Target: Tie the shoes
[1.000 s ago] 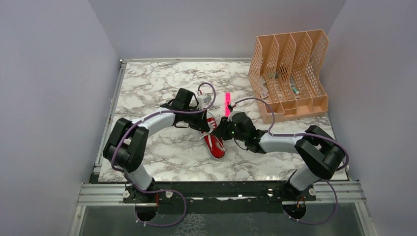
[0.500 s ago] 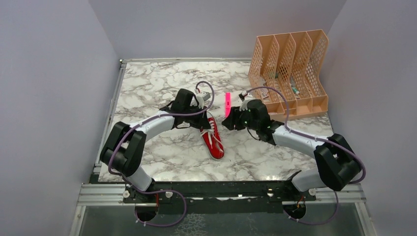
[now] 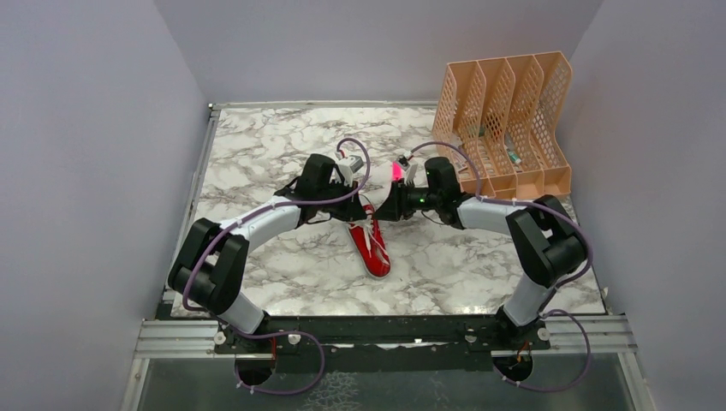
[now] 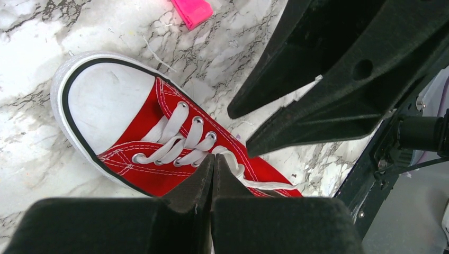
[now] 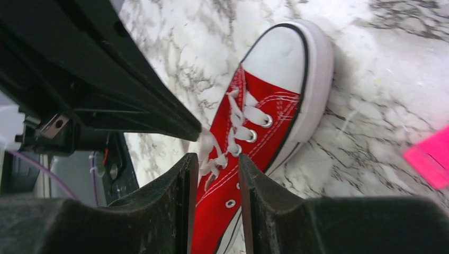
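Observation:
The red shoe point(image 3: 374, 253) with white laces and a white toe cap lies mid-table, toe away from the arm bases. My left gripper point(image 3: 358, 208) hangs over its toe end. In the left wrist view it point(image 4: 213, 159) is shut, its tips on the laces of the shoe point(image 4: 137, 132), and a white lace point(image 4: 235, 161) comes out beside them. My right gripper point(image 3: 383, 211) faces it from the right. In the right wrist view it point(image 5: 217, 159) is open, with a narrow gap over the upper laces of the shoe point(image 5: 265, 100). A lace point(image 5: 207, 143) rises to the left fingertip.
A pink marker point(image 3: 397, 170) lies on the marble just behind the shoe, close to the right wrist; the marker point(image 4: 191, 10) also shows from the left wrist. An orange mesh file rack point(image 3: 505, 120) stands at the back right. Walls close in on three sides.
The right arm moved up a little and turned, and its gripper now meets the left one over the laces. Its jaws opened wider. The left gripper stayed shut.

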`<state>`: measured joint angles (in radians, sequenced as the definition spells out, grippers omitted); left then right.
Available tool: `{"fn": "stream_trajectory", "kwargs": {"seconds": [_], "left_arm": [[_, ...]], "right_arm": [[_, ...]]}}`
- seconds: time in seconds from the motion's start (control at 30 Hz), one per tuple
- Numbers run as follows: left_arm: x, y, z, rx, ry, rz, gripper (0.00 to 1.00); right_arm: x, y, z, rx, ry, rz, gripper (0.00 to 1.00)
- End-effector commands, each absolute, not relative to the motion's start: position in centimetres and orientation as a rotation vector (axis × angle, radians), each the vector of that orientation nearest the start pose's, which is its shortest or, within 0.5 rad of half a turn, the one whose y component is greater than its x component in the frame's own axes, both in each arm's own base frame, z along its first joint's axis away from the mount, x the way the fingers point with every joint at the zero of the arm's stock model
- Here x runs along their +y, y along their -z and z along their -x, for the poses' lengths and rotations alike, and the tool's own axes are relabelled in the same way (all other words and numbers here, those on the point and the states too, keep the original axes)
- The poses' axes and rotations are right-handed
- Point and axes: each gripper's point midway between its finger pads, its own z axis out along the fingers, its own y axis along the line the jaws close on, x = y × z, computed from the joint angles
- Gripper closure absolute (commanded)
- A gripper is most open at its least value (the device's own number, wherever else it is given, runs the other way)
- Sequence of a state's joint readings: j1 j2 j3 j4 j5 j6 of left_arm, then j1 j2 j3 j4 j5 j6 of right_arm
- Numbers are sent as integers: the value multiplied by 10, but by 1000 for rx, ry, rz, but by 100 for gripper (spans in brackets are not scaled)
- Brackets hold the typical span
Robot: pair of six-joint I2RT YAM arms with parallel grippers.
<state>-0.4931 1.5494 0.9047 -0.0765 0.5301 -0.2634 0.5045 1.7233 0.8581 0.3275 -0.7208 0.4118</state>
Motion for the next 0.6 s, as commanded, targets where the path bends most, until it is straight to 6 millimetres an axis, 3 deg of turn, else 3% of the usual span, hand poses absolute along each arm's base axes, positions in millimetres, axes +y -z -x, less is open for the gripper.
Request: {"fn": "stream_trajectory", "kwargs": {"seconds": [0.0, 0.27, 0.57], "left_arm": [[-271, -112, -295, 2255, 999, -544, 100], [-273, -113, -292, 2252, 1022, -543, 100], [-276, -115, -288, 2247, 1057, -561, 100]], "right_arm": [[326, -111, -284, 2009, -1480, 679, 62], [329, -98, -286, 2020, -1509, 673, 59], [332, -90, -290, 2035, -1535, 625, 63]]}}
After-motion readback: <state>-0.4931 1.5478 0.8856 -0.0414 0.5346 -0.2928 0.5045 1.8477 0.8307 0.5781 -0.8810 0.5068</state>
